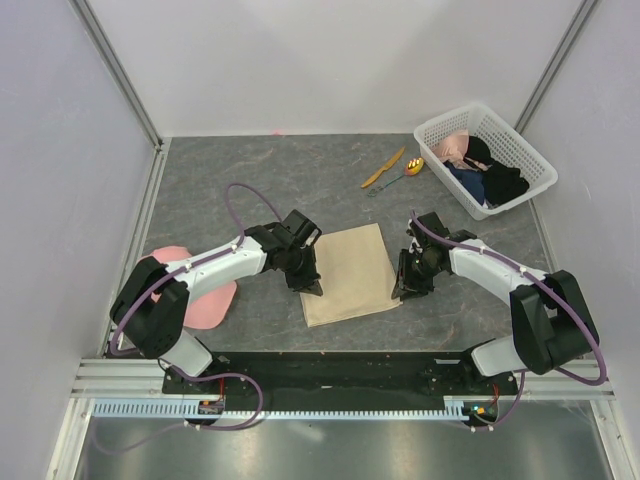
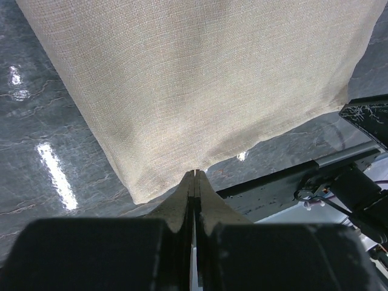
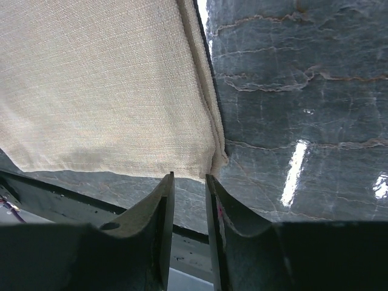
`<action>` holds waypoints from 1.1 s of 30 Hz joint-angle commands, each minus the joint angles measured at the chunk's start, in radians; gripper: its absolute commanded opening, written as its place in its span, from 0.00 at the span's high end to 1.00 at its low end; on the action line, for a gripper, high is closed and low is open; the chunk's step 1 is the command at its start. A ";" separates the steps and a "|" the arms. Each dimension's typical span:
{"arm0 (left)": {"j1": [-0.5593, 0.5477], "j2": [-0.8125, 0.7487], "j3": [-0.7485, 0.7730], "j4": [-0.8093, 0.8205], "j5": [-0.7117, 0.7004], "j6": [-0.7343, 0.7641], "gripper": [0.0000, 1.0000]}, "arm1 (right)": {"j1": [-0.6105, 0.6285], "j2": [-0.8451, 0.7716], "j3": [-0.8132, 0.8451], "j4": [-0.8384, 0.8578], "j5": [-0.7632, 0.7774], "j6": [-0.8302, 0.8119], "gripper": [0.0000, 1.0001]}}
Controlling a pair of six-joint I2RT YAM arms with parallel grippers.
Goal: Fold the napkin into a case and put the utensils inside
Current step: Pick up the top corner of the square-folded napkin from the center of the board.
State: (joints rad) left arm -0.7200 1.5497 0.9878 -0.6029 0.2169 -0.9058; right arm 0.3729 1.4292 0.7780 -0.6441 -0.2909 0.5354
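Note:
The beige napkin [image 1: 348, 272] lies folded and flat on the dark table between my two grippers. It fills the left wrist view [image 2: 206, 79] and the right wrist view [image 3: 103, 85]. My left gripper [image 1: 310, 287] is shut, its tips [image 2: 195, 173] above the napkin, near its left edge; no cloth shows between them. My right gripper [image 1: 402, 292] is slightly open and empty, just short of the napkin's near right corner [image 3: 189, 177]. The orange knife [image 1: 384, 167] and the green-handled spoon [image 1: 405, 172] lie side by side at the back right.
A white basket [image 1: 431, 150] with dark and pink clothes stands at the back right, beside the utensils. A pink cap [image 1: 200, 290] lies under the left arm at the left. White walls enclose the table on three sides.

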 commanded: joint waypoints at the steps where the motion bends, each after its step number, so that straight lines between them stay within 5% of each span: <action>1: 0.002 0.001 -0.009 0.028 0.018 0.047 0.97 | -0.003 0.000 -0.008 0.043 0.009 0.009 0.67; 33: 0.013 -0.020 -0.023 0.041 0.038 0.062 0.88 | -0.003 0.030 -0.043 0.070 0.032 0.005 0.71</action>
State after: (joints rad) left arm -0.7136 1.5497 0.9741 -0.5858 0.2390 -0.8871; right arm 0.3698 1.4548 0.7456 -0.5941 -0.2573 0.5354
